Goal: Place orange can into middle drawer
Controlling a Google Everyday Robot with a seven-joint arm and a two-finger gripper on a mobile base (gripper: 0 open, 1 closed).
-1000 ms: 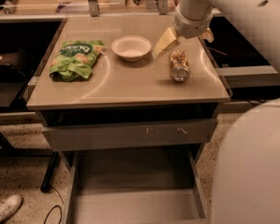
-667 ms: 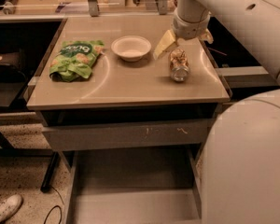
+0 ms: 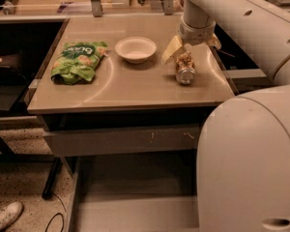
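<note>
The orange can (image 3: 185, 67) rests on the tabletop (image 3: 125, 88) near its right edge, its silver end facing me. My gripper (image 3: 191, 47) reaches down from the white arm and sits right over the can's far end. Its pale yellow fingers (image 3: 170, 51) are spread wider than the can, one on each side, so it is open. The middle drawer (image 3: 135, 202) is pulled out below the table, grey with a flat floor and nothing in it that I can see. Its right part is hidden behind my arm's large white body.
A white bowl (image 3: 135, 49) stands left of the can. A green snack bag (image 3: 77, 61) lies at the table's left. A shut grey drawer front with small scratch marks (image 3: 121, 140) sits above the open drawer. My arm's white body (image 3: 251, 153) fills the lower right.
The gripper has come down a little toward the can. My arm's white body has swelled into the lower right of the view and now hides more of the open drawer.
</note>
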